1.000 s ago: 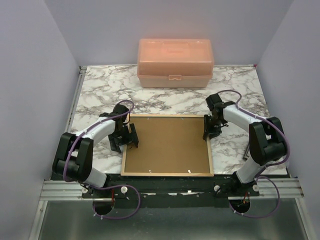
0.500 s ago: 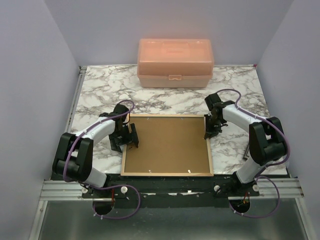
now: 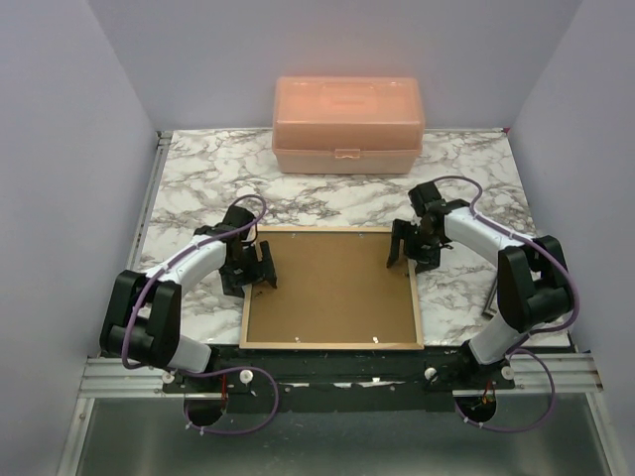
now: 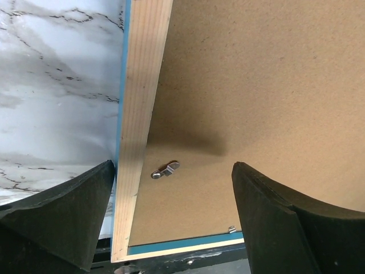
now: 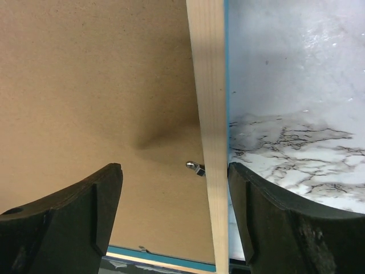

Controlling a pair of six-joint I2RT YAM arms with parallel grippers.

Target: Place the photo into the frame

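Note:
The frame [image 3: 248, 302] lies face down on the marble table, light wood rim up with a blue edge showing. A brown backing board [image 3: 332, 288] fills it. The photo is hidden. My left gripper [image 3: 254, 272] hangs open over the frame's left rim [image 4: 142, 85], one finger outside the rim and one over the board [image 4: 256, 74], with a small metal clip [image 4: 165, 170] between them. My right gripper [image 3: 409, 252] stands open across the right rim [image 5: 208, 85]. Its fingers hold nothing, and another clip [image 5: 195, 166] sits by that rim.
A pale orange plastic box [image 3: 347, 124] stands shut at the back of the marble table [image 3: 198, 178]. Lilac walls close in both sides. A black and metal rail [image 3: 337, 372] runs along the near edge, just below the frame.
My right gripper has opened wide from a narrow gap at the right rim and now spans it. The left gripper has barely shifted. The frame has not moved.

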